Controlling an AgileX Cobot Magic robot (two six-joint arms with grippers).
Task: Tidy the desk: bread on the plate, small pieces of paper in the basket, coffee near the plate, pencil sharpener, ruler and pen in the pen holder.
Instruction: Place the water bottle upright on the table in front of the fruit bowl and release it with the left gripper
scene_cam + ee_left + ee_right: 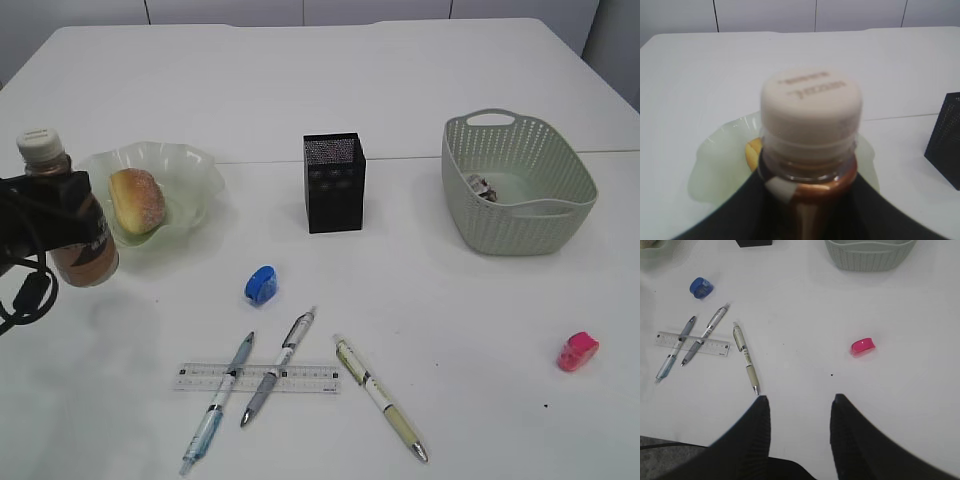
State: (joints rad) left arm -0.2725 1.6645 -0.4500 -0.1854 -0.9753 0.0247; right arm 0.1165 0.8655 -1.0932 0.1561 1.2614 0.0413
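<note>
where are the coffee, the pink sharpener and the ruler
coffee (811, 107), left wrist view, on the top of its white cap
pink sharpener (862, 346), right wrist view, middle of its body
ruler (315, 378), exterior view, bare right end clear of the pens

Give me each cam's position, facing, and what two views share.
Exterior: raised at the desk's near edge, looking down at a slant; left gripper shows, clamped on the coffee.
Left wrist: just above the coffee cap, facing the plate and pen holder; dark fingers flank the bottle.
Right wrist: high, looking down past the open, empty right gripper.
Shared by exterior and right wrist: ruler, pink sharpener, basket.
</note>
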